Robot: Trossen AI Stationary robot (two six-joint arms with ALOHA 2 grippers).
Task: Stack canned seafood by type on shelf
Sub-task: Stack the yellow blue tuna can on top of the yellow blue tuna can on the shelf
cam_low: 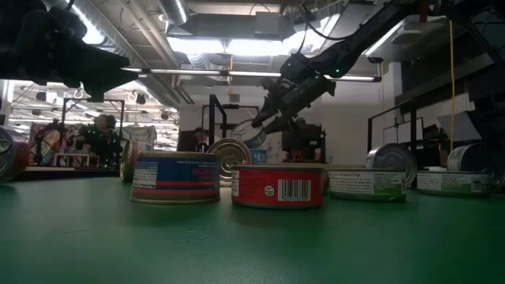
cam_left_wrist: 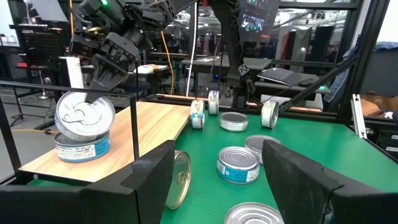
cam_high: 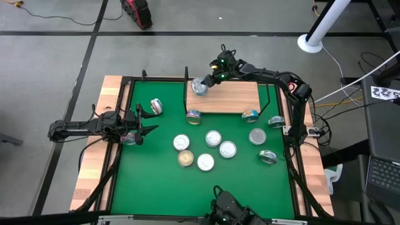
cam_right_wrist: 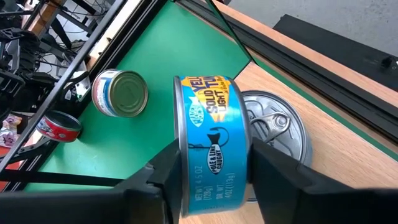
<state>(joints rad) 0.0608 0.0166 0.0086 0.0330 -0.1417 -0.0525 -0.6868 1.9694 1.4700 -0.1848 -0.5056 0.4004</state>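
Over shelf [cam_high: 232,98] corner – right gripper [cam_right_wrist: 214,163] jaws clamp tilted blue tin [cam_right_wrist: 210,144] above another tin [cam_left_wrist: 81,148]; left gripper [cam_left_wrist: 214,163] jaws wide.

Overhead room light falls evenly on the green mat [cam_high: 156,181] in the high view, with soft, short shadows; in the low view bright ceiling strip lights [cam_low: 237,46] glare and leave the arms as dark silhouettes; the near mat there is blurred; tin lids [cam_left_wrist: 85,114] shine.

A tilted tin [cam_left_wrist: 85,114] leans on another tin [cam_left_wrist: 81,148] at the shelf [cam_high: 231,97] corner.
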